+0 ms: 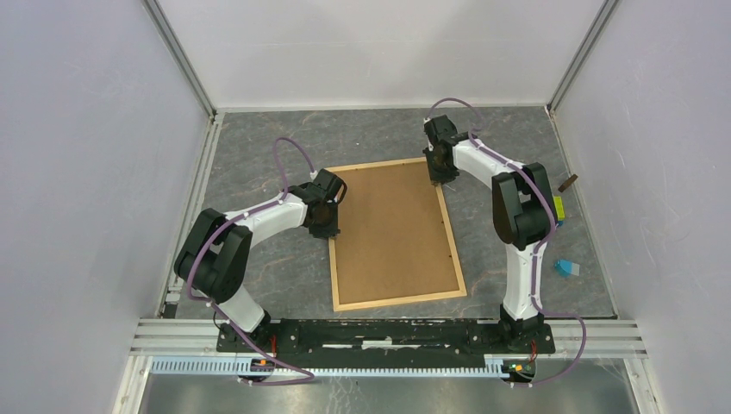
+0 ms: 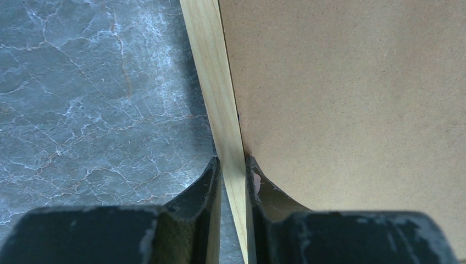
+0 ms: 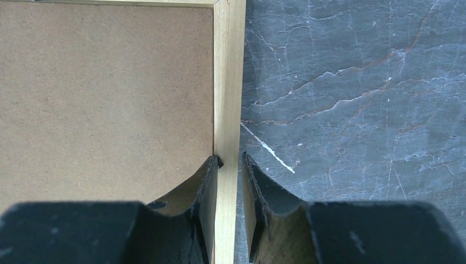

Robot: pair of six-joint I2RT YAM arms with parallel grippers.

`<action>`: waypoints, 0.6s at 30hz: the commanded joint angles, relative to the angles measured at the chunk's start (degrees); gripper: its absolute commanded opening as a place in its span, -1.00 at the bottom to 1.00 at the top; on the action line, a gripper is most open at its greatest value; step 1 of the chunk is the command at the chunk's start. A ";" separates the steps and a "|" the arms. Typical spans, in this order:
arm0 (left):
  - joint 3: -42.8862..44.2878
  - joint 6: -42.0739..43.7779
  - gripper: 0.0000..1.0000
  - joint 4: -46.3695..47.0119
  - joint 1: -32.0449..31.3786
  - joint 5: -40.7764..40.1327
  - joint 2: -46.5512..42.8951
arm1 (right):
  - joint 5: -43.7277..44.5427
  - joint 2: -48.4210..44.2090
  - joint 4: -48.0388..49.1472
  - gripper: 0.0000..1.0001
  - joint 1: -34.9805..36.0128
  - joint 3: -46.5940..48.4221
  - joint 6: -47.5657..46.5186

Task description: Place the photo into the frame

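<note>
The frame of thin light wood lies flat on the grey marble table, back side up. The plain brown backing board fills it. The photo is hidden. My left gripper is at the frame's left rail. In the left wrist view it straddles the rail, one finger on each side, closed against it. My right gripper is at the far right corner. In the right wrist view it straddles the right rail, with a thin gap at the outer finger.
A small blue item, a yellow-green item and a brown stick-like piece lie at the table's right edge, partly behind the right arm. White walls enclose the table on three sides.
</note>
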 commanded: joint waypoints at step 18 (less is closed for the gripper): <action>-1.57 4.78 -0.95 -0.79 -0.22 0.20 2.64 | -13.95 12.68 -2.00 -0.44 -1.16 0.79 0.40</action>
